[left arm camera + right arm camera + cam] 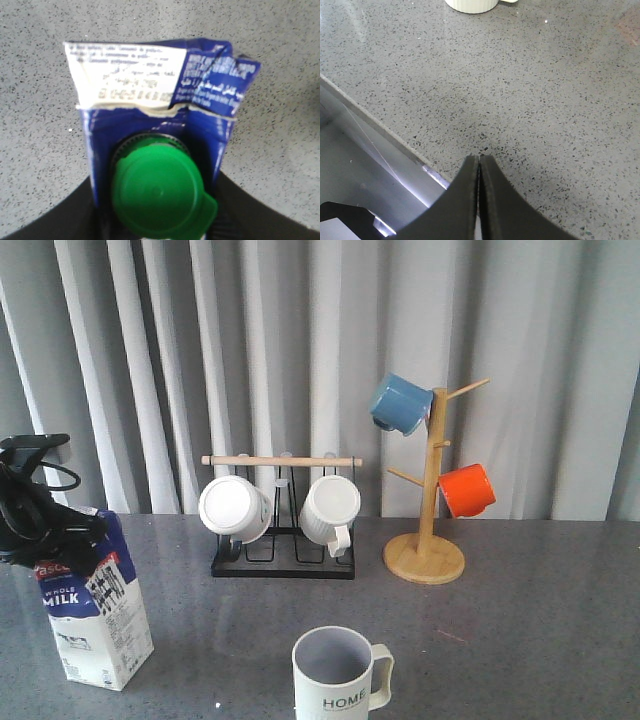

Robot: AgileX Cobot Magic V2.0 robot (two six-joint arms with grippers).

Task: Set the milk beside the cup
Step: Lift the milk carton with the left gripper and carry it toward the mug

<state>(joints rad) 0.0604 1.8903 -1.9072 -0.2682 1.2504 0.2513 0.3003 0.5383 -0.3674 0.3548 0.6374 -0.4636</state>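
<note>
The milk (95, 615), a dark blue and white carton, stands at the table's front left, leaning a little. My left gripper (62, 532) is at its top. In the left wrist view the black fingers (55, 220) press both sides of the carton (150, 85) beside the green cap (160, 192), with my left gripper (157, 205) shut on it. The cup (340, 675), off-white with "HOME" on it, stands at the front centre, handle to the right, well right of the milk. My right gripper (479, 159) is shut and empty over the table's edge. An off-white mug base (470, 5) shows far ahead of it.
A black rack (283, 540) with two white mugs stands at the back centre. A wooden mug tree (428, 540) with a blue mug (400, 405) and an orange mug (467, 490) stands at the back right. Grey curtains hang behind the table.
</note>
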